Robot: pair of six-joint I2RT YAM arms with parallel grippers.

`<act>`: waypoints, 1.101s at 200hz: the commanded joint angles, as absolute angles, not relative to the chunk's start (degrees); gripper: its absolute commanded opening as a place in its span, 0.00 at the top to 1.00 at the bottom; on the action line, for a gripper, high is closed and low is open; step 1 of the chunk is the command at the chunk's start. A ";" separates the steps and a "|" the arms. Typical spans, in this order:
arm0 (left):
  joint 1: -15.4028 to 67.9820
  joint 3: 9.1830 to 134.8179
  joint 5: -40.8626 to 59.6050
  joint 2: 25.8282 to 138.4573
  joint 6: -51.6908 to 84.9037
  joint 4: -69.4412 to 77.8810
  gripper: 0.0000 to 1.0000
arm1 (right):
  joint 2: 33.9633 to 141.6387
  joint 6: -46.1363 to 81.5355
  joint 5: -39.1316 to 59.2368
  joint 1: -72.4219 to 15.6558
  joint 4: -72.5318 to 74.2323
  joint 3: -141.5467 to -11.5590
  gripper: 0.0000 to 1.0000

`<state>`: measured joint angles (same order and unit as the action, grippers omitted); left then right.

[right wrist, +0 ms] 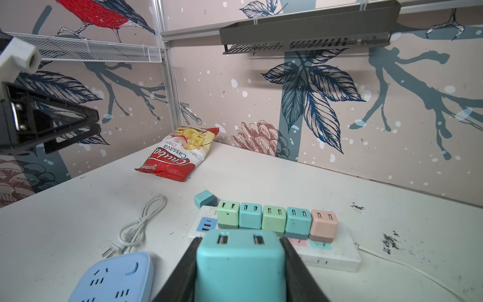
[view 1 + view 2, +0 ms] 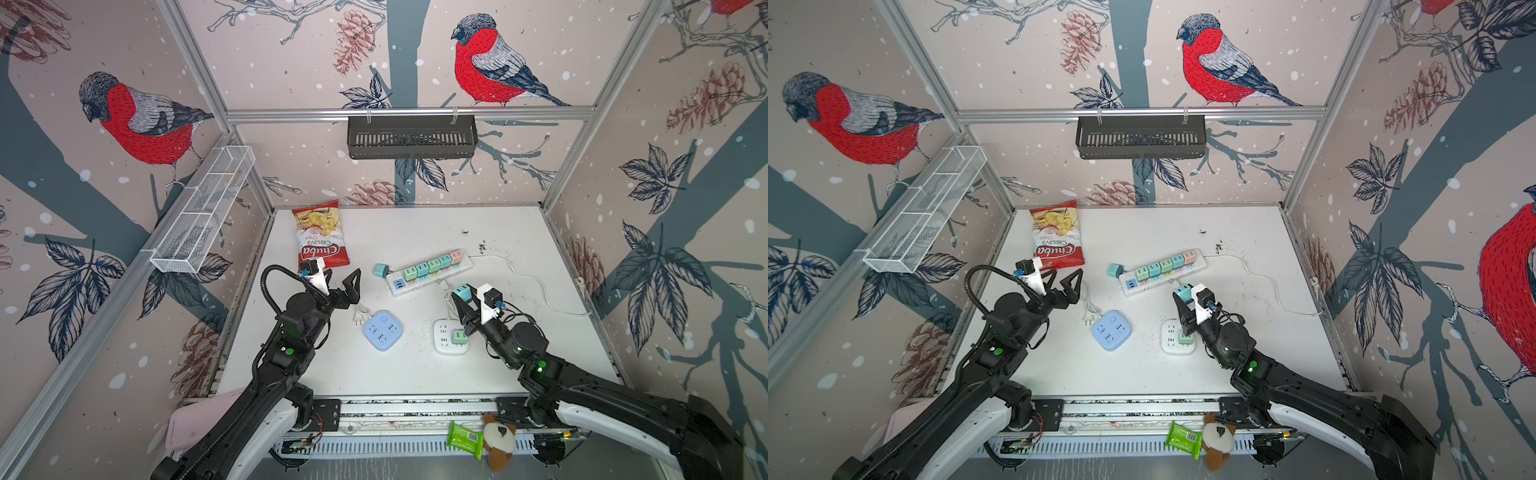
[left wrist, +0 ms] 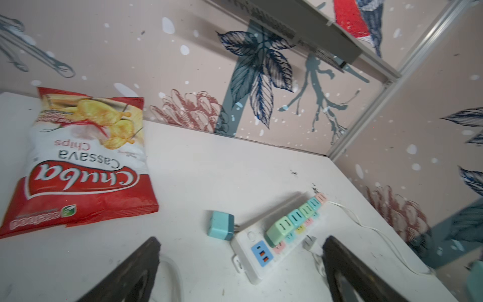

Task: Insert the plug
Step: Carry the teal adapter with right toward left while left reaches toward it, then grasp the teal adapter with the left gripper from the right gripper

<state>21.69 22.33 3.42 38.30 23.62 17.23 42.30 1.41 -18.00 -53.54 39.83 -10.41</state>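
Plug [image 1: 239, 266] sits clamped between right jaws (near the power strip [image 1: 332, 255]).

Your right claw [image 2: 463, 302] is clamped on a teal plug [image 2: 461, 291], just beside the strip [image 2: 432, 277] and its row of five plugs. Your left claw [image 2: 343, 274] gapes wide near the chips bag [image 2: 320, 237]. A blue socket cube [image 2: 382, 330] lies on the worktop [image 2: 415, 232] between the arms.
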 commanded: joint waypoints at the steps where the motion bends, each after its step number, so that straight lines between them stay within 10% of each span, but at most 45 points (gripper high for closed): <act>1: 22.70 26.83 15.42 37.09 24.19 13.81 0.04 | 42.10 -0.63 -16.33 -54.27 42.46 -12.10 0.98; 108: 54.45 36.37 4.67 52.26 22.02 17.25 0.16 | 32.34 -5.60 -15.40 -55.90 47.62 -4.18 0.97; 220: 61.50 55.11 7.92 73.86 21.01 6.07 0.25 | 29.69 -8.87 -12.68 -58.25 50.04 -0.92 0.98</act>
<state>59.96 51.68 8.78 71.77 22.52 10.85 30.61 -7.70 -14.15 -57.60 47.22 -1.37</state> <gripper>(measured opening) 0.757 0.438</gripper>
